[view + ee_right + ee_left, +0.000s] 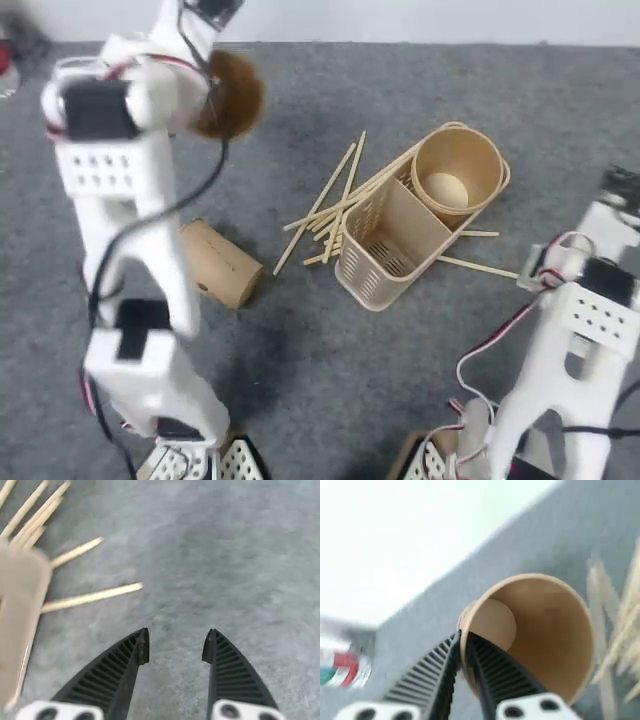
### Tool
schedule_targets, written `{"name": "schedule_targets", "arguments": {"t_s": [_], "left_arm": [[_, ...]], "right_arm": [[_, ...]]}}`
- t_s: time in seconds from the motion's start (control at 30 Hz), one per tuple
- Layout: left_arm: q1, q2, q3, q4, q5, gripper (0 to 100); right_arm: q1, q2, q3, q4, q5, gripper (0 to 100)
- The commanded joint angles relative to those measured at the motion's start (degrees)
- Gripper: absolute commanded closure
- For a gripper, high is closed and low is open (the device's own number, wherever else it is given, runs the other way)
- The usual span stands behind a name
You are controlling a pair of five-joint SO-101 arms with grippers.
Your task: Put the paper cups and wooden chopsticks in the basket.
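My left gripper (463, 639) is shut on the rim of a brown paper cup (535, 630), held up in the air; from above the cup (230, 95) hangs at the back left of the table. A second paper cup (220, 262) lies on its side on the grey mat. A third cup (457, 172) sits in the beige basket (385, 250), which stands upright at the middle. Wooden chopsticks (335, 195) are scattered around and under the basket. My right gripper (175, 647) is open over bare mat, close to chopsticks (90, 597) and the basket's edge (20, 625).
The left arm's white body (130, 250) stands tall at the front left, beside the lying cup. The right arm (570, 350) stands at the front right. A red and white object (342, 667) sits far off at the mat's edge.
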State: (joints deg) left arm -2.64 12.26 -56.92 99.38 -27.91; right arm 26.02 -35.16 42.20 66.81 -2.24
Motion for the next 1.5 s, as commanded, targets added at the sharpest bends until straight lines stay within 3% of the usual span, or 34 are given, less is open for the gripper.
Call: {"name": "schedule_targets", "arguments": {"t_s": [0.0,0.03,0.23,0.6,0.87,1.03,1.47], "left_arm": [[11.8,-11.6,-2.0,1.1,11.6,99],[14.5,-12.9,-2.0,1.1,13.5,99],[27.2,-14.7,-1.6,-0.9,22.8,99],[45.2,-14.7,-1.6,-4.9,26.4,99],[45.4,-6.2,2.0,-5.9,27.9,99],[40.6,1.1,-1.1,-11.7,27.8,99],[37.3,4.5,-4.8,-8.0,27.8,99]], "right_arm": [[6.0,-2.5,-0.5,-2.3,-2.9,93.4],[6.9,-3.4,-0.5,-2.4,-3.0,99.5],[7.7,-8.2,4.5,-6.2,-2.9,98.8],[7.7,-12.4,9.6,-11.2,-2.8,99.2],[7.7,-12.4,9.6,-11.0,-2.8,99.2],[7.6,-12.6,9.7,-10.9,-2.7,99.2],[4.7,-12.9,10.5,-11.1,-2.6,99.2]]}}
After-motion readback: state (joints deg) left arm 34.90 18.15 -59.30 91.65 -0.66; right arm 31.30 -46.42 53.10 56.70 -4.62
